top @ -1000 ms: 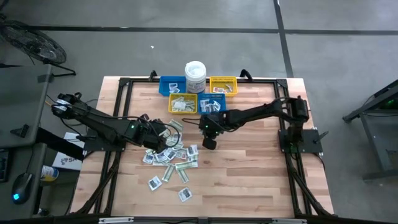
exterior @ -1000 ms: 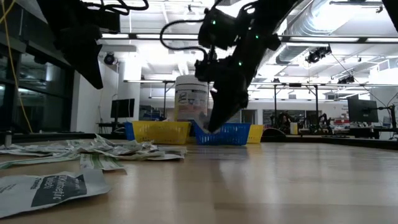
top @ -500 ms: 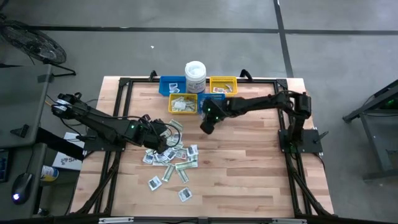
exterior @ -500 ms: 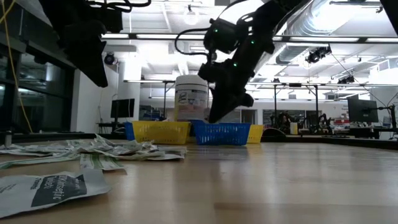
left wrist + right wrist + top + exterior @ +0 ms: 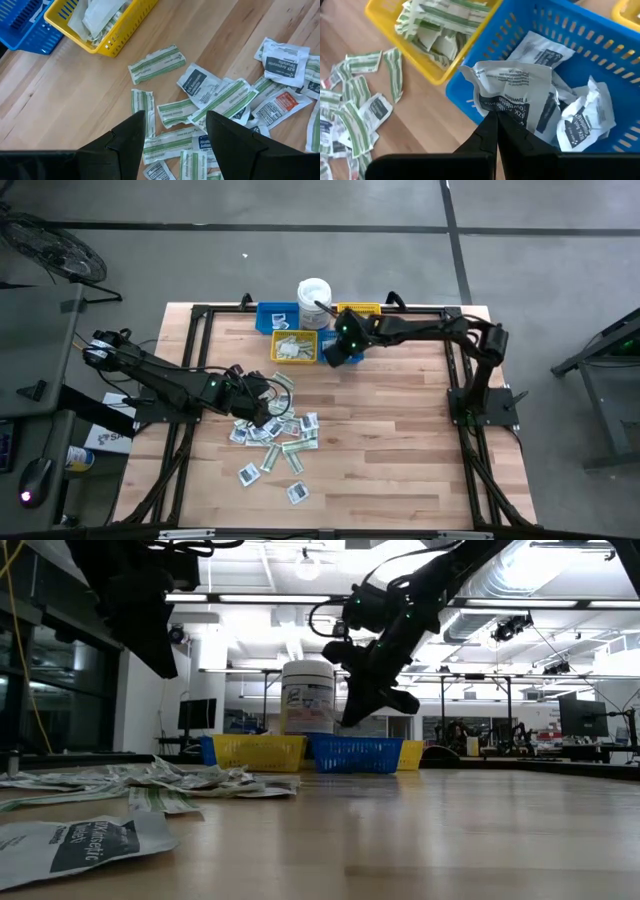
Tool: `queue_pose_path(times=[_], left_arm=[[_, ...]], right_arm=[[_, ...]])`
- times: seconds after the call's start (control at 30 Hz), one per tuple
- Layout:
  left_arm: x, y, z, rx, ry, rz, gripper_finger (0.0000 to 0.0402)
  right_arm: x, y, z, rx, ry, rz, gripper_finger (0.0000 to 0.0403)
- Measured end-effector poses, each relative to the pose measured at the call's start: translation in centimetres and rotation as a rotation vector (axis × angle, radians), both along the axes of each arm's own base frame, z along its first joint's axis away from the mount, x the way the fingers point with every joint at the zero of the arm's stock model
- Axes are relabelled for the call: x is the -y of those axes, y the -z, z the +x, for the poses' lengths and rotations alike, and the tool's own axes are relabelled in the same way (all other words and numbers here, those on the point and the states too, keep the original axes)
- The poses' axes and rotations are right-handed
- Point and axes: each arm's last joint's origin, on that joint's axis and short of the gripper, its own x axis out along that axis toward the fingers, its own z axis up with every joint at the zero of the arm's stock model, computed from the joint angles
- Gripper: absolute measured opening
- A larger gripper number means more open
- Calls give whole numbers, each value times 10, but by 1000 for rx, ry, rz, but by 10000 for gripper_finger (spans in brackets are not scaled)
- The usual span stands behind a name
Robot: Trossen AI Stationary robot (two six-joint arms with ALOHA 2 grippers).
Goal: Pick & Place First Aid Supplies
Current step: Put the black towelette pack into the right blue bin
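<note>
**Carrying a white packet over the blue bin**

Pinched shut, the right gripper (image 5: 492, 131) grips a crumpled white packet (image 5: 512, 95) by its edge, centre frame above the blue bin (image 5: 600, 45). Light, limp paper; an edge pinch suffices. Left gripper (image 5: 175, 132) hangs half open, empty, above the scattered packets (image 5: 275, 430) lower left.

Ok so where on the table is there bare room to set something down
The wooden table is bare across its right half, from the right gripper down to the near edge. It is crowded around the packet pile under the left gripper, and at the bins along the far edge.
</note>
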Motion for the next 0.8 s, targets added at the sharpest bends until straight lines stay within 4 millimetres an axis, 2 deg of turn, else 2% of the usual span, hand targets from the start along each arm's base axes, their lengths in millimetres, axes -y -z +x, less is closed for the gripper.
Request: queue_pose_path(times=[0.27,0.63,0.8], left_arm=[[0,0,0,-2,1,-4,206],[0,0,0,-2,2,-5,206],[0,0,0,-3,3,-7,206]], right_arm=[[14,2,-10,-41,98,19,0],[24,8,-24,-165,143,1,0],[29,8,-26,-152,134,21,0]])
